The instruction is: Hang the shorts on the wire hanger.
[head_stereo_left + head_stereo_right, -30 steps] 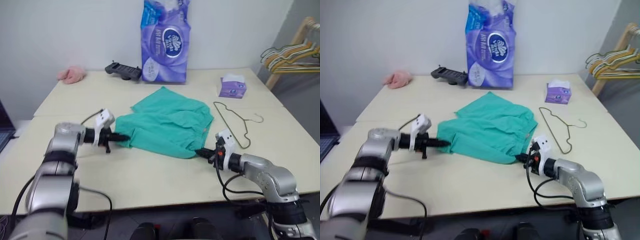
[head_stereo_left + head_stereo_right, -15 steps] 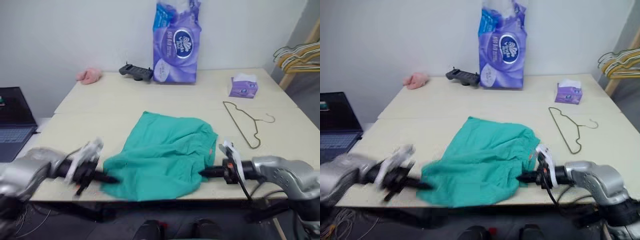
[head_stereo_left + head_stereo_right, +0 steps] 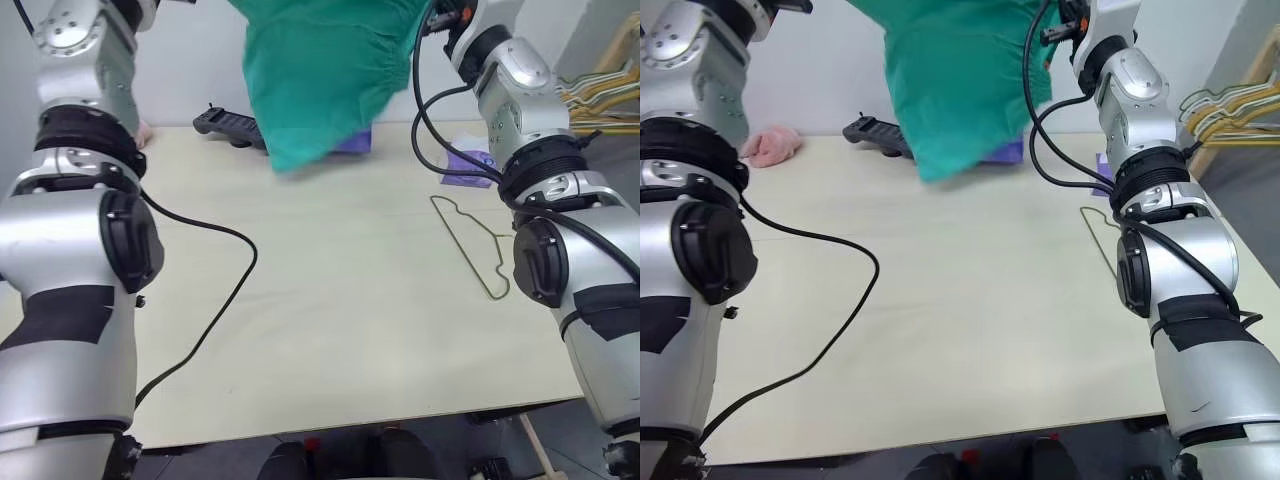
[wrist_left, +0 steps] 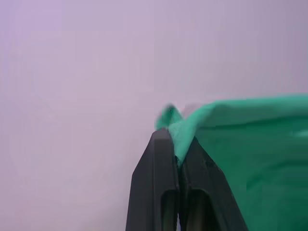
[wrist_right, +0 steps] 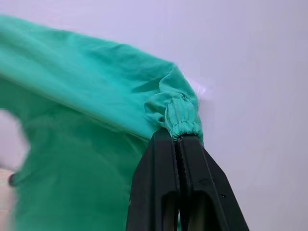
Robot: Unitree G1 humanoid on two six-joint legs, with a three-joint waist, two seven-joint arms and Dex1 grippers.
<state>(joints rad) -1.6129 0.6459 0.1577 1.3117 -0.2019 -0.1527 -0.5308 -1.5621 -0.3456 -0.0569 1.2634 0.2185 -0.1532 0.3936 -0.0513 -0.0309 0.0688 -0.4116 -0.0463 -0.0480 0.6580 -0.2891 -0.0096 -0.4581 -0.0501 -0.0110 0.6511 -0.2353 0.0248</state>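
From left to right we list: a small fluffy pink cloth (image 3: 770, 147) at the table's far left edge, by the wall; our left gripper (image 4: 176, 144), raised high, its two black fingers pressed together on a corner of the shorts (image 3: 320, 70); a black handheld device (image 3: 228, 123) lying on the table (image 3: 330, 300) near the wall, just left of the hanging fabric; the teal-green shorts themselves, held up in the air between both arms, well above the tabletop, their lower edge drooping in front of a purple package (image 3: 355, 142) that stands against the wall; our right gripper (image 5: 177, 142), likewise raised, fingers clamped shut on the gathered elastic waistband at the other end of the shorts; a purple tissue box (image 3: 462, 160) on the table behind the right arm; the wire hanger (image 3: 472, 245), thin and olive-gold, lying flat on the right part of the table, apart from the shorts and touched by neither gripper; and, past the table's right edge, a rack of several hangers (image 3: 600, 95) on a wooden frame.
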